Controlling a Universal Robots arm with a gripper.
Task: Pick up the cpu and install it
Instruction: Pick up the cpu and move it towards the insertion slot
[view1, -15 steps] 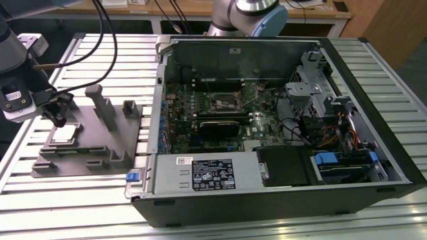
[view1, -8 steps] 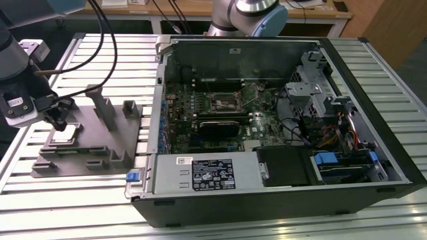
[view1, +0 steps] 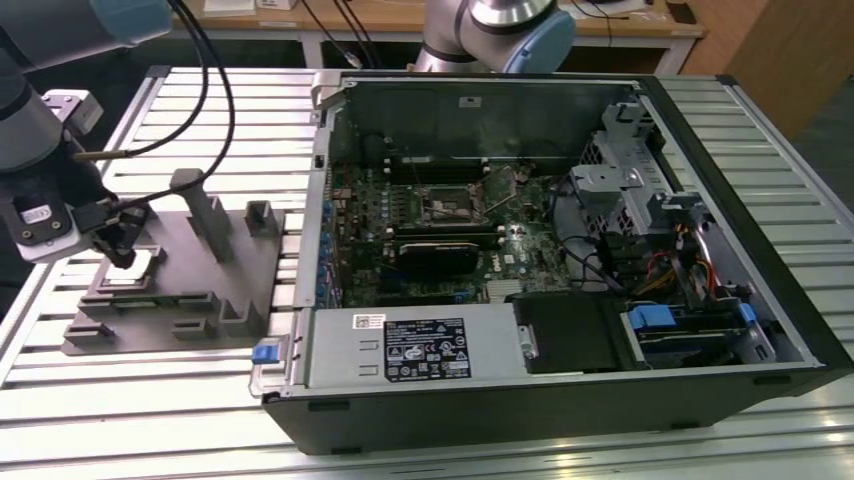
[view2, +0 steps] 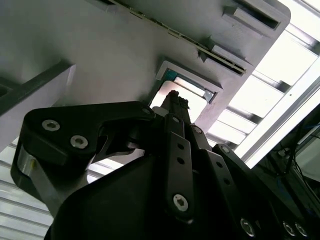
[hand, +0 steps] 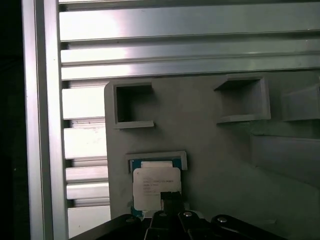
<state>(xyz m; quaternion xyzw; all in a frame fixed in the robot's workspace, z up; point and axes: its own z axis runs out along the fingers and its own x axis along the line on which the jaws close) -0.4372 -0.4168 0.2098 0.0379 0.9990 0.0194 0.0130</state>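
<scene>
Chip (view1: 140, 270): small flat square with a pale metal top. Judged light, stiff, smooth on top and fragile underneath; best taken by 2 opposite edges and kept level.

Exterior view: the chip lies in a pocket of the grey holder (view1: 200, 290) on the slatted table (view1: 400, 440), at the exterior view's left, well apart from the open computer case (view1: 534, 250). The claw (view1: 123, 252) hangs right over it.

Second wrist view: the claw (view2: 175, 100) looks drawn shut to 1 narrow tip, aimed at the chip (view2: 196, 106).

First wrist view: the claw (hand: 172, 200) overlaps 1 edge of the chip (hand: 152, 185). Whether they touch cannot be told, and the claw appears to hold nothing.
</scene>
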